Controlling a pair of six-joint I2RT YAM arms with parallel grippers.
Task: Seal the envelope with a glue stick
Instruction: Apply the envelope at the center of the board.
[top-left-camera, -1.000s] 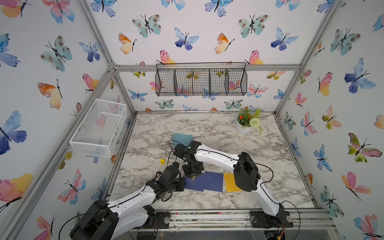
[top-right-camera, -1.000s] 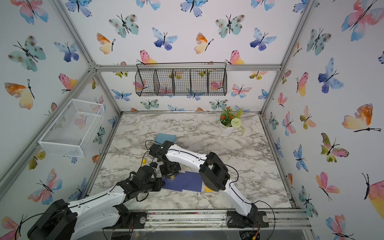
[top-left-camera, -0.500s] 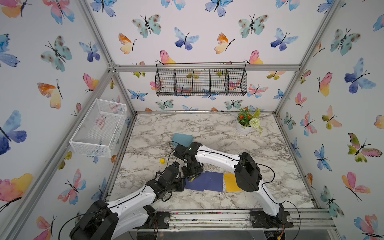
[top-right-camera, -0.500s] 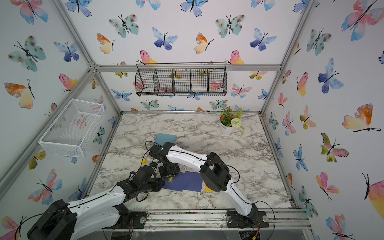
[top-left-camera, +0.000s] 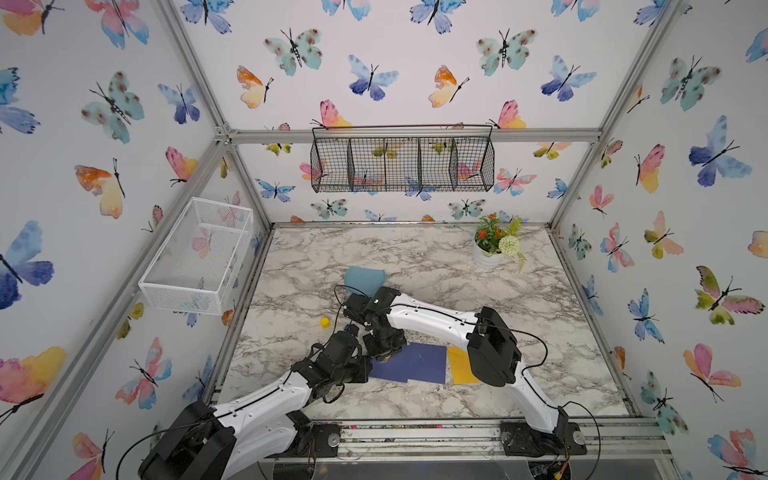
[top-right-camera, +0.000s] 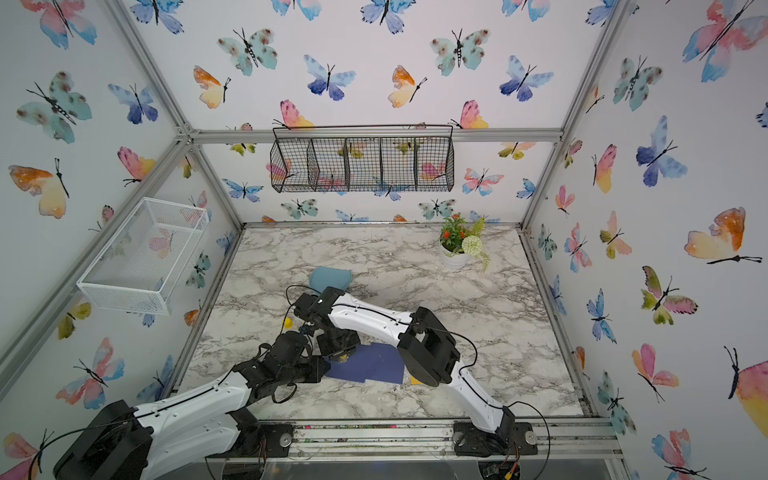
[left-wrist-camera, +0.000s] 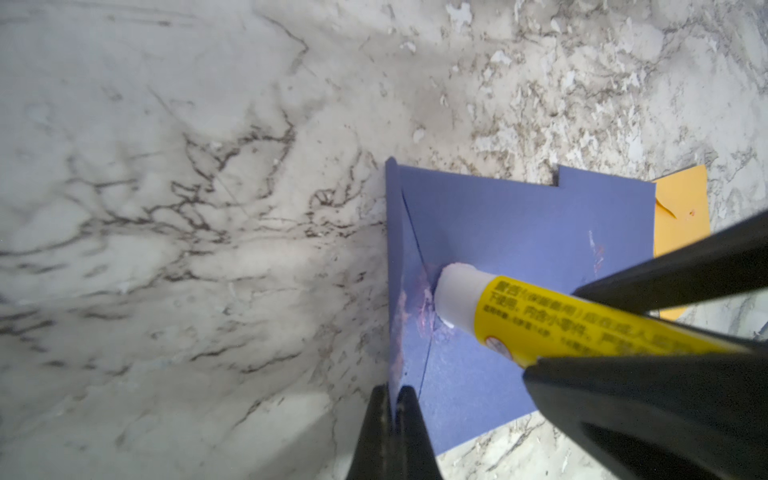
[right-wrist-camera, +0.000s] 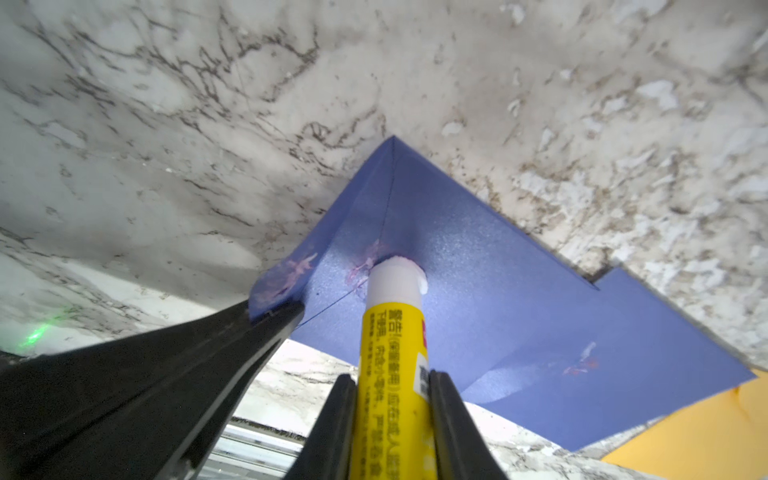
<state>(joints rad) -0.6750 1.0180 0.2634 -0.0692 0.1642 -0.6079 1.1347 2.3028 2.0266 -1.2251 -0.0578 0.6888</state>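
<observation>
The right end effector was clamped on the yellow barrel of the glue stick, one black finger pressed against each side of the tube. The stick's white tip touched the blue envelope just beside the fold line near a corner, at the centre of the right wrist frame. Pinkish-white smears lay on the paper around the tip and along the raised flap.

The left end effector was closed all the way. It pinched the edge of that narrow flap and held it lifted off the envelope's body, at the bottom centre of the left wrist frame. There the glue stick came in tilted from the lower right. A yellow envelope lay against the blue one's far end, at the right of that frame.

In both top views the two arms met over the blue envelope in the lower middle of the frame, near the front edge of the marble desk, and the wrists mostly hid the glue stick. A small yellow piece sat on the desk left of the arms, apart from them.
</observation>
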